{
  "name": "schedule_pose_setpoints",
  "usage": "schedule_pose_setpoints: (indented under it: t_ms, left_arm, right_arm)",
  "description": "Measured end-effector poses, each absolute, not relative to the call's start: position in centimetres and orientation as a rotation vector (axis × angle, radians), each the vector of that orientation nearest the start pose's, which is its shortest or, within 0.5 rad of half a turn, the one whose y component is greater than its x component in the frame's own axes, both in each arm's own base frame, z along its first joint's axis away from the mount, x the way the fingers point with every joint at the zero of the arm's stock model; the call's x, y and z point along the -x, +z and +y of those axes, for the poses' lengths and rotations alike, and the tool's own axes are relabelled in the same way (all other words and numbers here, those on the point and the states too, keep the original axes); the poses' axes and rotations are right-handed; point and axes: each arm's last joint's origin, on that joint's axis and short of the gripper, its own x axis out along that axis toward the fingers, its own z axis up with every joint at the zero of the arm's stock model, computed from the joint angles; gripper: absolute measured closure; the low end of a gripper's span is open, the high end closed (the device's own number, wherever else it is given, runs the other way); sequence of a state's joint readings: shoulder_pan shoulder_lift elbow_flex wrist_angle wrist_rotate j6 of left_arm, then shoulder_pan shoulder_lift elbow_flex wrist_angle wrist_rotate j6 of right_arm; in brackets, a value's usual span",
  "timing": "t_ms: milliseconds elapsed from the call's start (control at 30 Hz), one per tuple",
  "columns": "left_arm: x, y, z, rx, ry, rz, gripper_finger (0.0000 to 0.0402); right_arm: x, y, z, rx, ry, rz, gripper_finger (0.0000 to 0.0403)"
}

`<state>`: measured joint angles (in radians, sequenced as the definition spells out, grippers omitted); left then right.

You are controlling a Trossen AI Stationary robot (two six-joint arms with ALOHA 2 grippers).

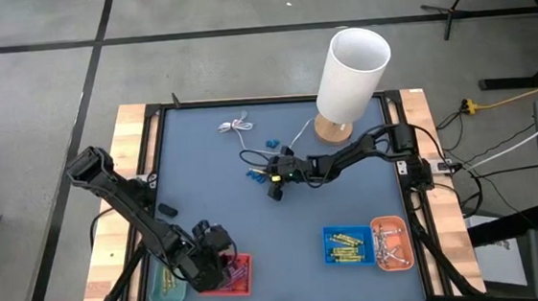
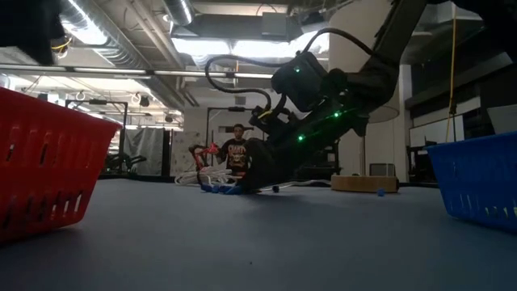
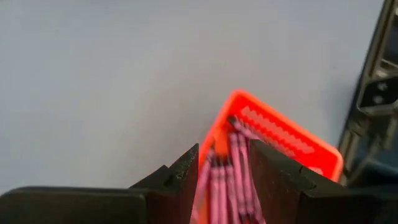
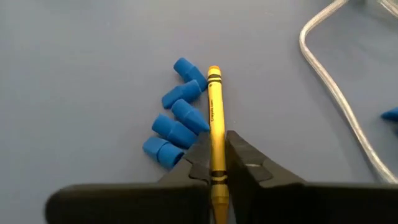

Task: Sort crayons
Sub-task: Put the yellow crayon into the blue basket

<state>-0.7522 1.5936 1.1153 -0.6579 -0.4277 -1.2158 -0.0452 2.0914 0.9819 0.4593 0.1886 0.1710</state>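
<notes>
Below, left fingers (image 3: 221, 180) spread over red basket (image 3: 283, 134) of purple crayons (image 3: 227, 183); right fingers (image 4: 217, 155) clenched on yellow crayon (image 4: 214, 106).

high: overhead, straight down | low: tabletop level, across | wrists: close, downward | shared: blue mat (image 1: 256, 228)

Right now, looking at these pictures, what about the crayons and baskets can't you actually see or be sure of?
- Yellow crayon, right wrist view: its near end is hidden between the right gripper fingers.
- Red basket, left wrist view: the left gripper covers much of it; the crayons inside are blurred.
- Green basket, high view: partly hidden under the left arm.
- Orange basket, high view: contents too small to identify.
</notes>
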Motion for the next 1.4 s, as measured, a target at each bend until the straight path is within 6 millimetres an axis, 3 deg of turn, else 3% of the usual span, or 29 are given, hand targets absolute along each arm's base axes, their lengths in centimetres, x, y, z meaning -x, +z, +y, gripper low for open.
schedule_pose_setpoints:
  t_ms: [167,467,767,967,1400]
  left_arm:
    - [-24.2,22.4,-19.5,0.35,0.319,0.873,0.0274]
    - [-25.7,22.5,-17.4,0.198,0.359,0.829,0.0274]
    - [-27.2,22.6,-15.2,0.098,0.368,0.839,0.0274]
    - [-28.1,22.6,-13.6,0.052,0.39,0.851,0.0274]
    - [-30.1,23.0,-11.2,-0.012,0.321,0.844,0.0274]
  right_arm:
    - [-39.2,8.5,-2.3,-0.079,-0.271,0.63,0.039]
    - [-38.8,11.1,-2.2,-0.079,-0.236,0.646,0.0374]
    - [-38.4,13.7,-1.1,-0.262,0.112,0.64,0.0386]
    - [-38.3,14.3,-0.6,-0.363,0.266,0.633,0.0376]
    - [-38.7,14.9,0.8,-0.348,0.334,0.573,0.0379]
